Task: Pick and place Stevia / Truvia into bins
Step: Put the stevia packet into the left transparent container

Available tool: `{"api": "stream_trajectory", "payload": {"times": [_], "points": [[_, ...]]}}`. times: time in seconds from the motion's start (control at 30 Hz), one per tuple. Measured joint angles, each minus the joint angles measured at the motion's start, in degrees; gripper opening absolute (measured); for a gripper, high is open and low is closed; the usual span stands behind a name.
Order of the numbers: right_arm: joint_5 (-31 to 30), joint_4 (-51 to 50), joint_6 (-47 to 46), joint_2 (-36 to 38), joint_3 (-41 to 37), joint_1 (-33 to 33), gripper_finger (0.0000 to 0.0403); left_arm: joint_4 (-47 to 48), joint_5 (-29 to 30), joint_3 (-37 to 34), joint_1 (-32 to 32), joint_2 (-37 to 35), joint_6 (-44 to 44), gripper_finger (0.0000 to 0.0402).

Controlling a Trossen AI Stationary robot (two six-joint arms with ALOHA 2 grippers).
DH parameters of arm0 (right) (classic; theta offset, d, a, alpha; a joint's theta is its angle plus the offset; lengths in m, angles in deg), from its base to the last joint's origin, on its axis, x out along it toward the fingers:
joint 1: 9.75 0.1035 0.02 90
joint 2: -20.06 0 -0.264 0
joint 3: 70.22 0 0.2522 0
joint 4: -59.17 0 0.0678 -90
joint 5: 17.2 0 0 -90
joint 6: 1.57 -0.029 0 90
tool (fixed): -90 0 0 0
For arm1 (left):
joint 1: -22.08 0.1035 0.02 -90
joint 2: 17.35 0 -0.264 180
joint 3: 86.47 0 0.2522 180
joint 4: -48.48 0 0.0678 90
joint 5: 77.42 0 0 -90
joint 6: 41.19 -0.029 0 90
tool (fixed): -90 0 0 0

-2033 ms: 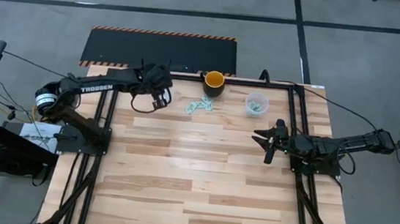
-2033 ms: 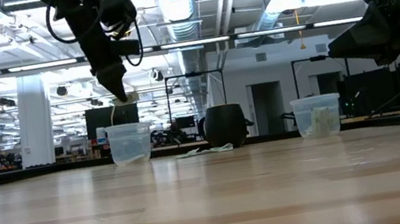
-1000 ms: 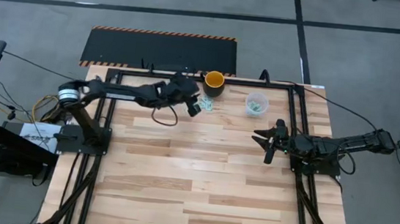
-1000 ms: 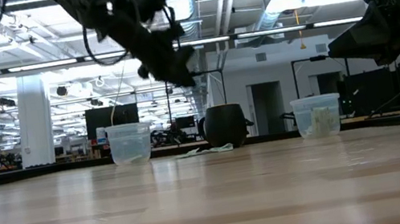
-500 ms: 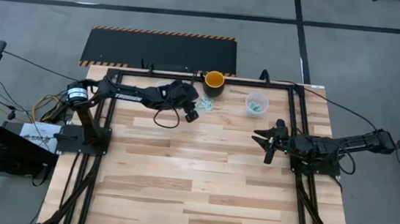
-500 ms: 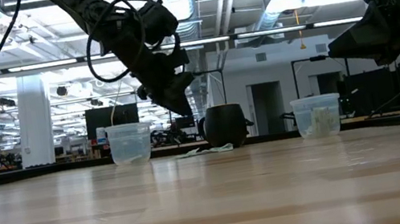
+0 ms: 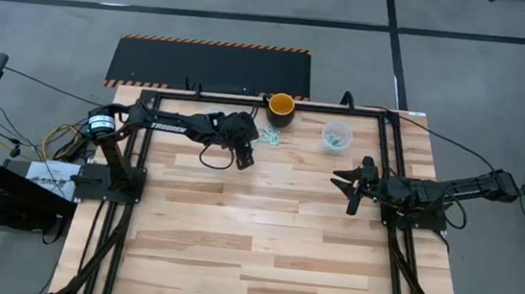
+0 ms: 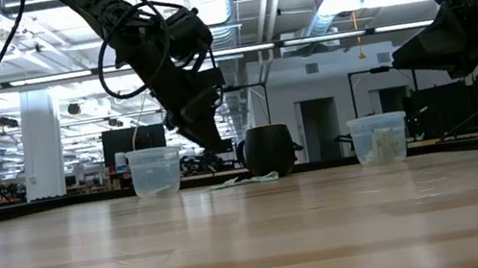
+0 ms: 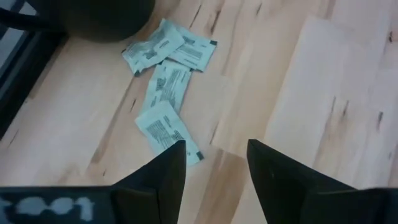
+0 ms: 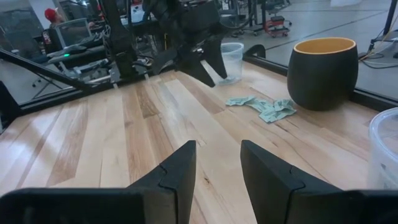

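Several light green and white Stevia / Truvia sachets point(image 9: 166, 93) lie flat on the table in a small pile point(image 7: 265, 138) beside the dark cup. My left gripper point(image 9: 214, 165) hovers open just short of the pile point(image 7: 245, 155), pointing steeply down, with only bare wood between its fingers. One clear bin point(image 8: 155, 170) stands at the far left, hidden under my left arm in the high view. The other bin point(image 7: 336, 136) stands at the far right with sachets inside. My right gripper point(image 7: 347, 189) waits open at the table's right side.
A yellow-orange cup with a dark outside point(image 7: 281, 108) stands at the far edge between the two bins, right behind the sachets point(image 10: 264, 107). The near half of the wooden table point(image 7: 252, 252) is bare. Black frame rails point(image 7: 392, 159) run along the table's sides.
My left gripper has sunk toward the table beside the sachet pile and drawn slightly toward the near edge. It has tipped to point less steeply down. The sachets and both bins have stayed where they were.
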Motion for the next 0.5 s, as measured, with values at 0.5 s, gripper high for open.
{"api": "stream_trajectory", "payload": {"times": [0.5], "points": [[-0.1, 0.1, 0.0, 0.0, 0.0, 0.0, 0.0121, 0.6, -1.8, 2.1, 2.3, 6.7, -2.0, 0.0163]]}}
